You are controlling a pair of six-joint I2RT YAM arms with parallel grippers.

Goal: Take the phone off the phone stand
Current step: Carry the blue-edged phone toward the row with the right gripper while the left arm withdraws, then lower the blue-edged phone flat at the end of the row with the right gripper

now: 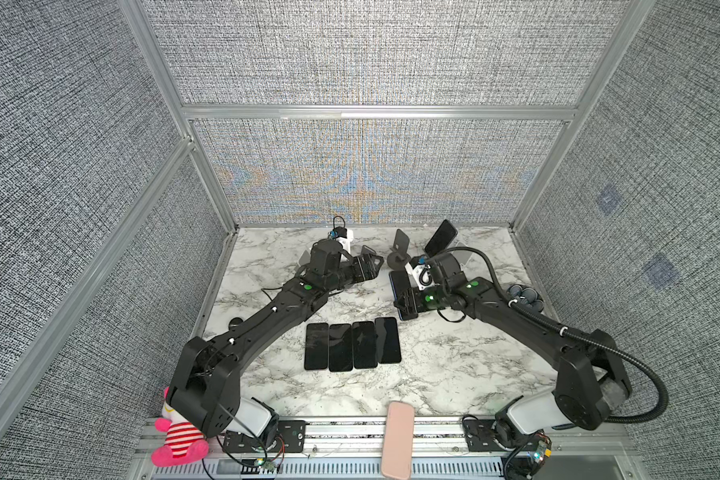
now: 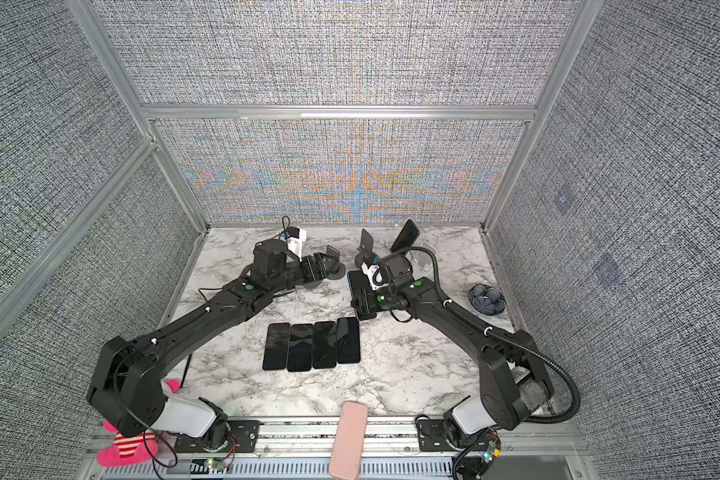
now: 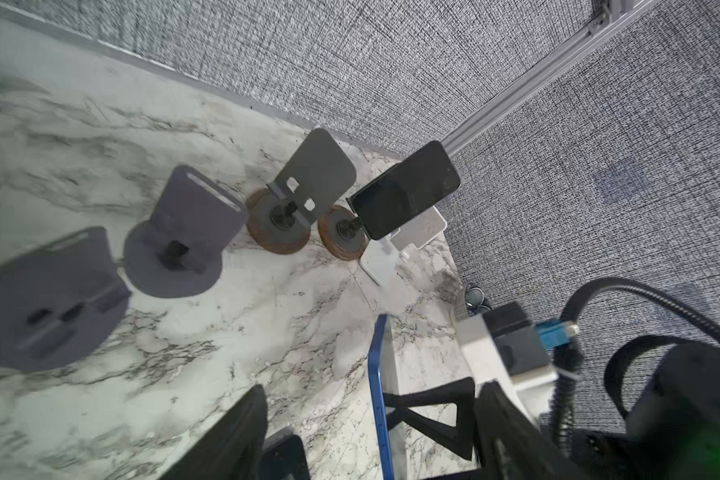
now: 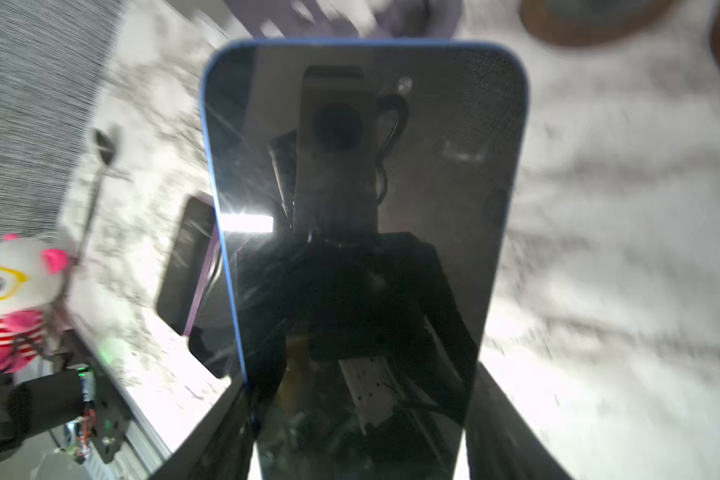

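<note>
Four phones (image 1: 340, 347) flat in a row; four round stands (image 3: 184, 232), one holding a black phone (image 1: 441, 237). One blue phone (image 4: 362, 208) clamped in right claw (image 4: 360, 382); left claw (image 1: 373, 267) wide, empty.

Both top views are evenly, brightly lit; only soft shadows are cast on the marble tabletop (image 1: 433, 374), and coloured moiré is seen on the back wall (image 1: 362, 183). The right wrist view is smeared by motion blur, with white glare reflected off the blue-edged phone (image 4: 362, 232).
</note>
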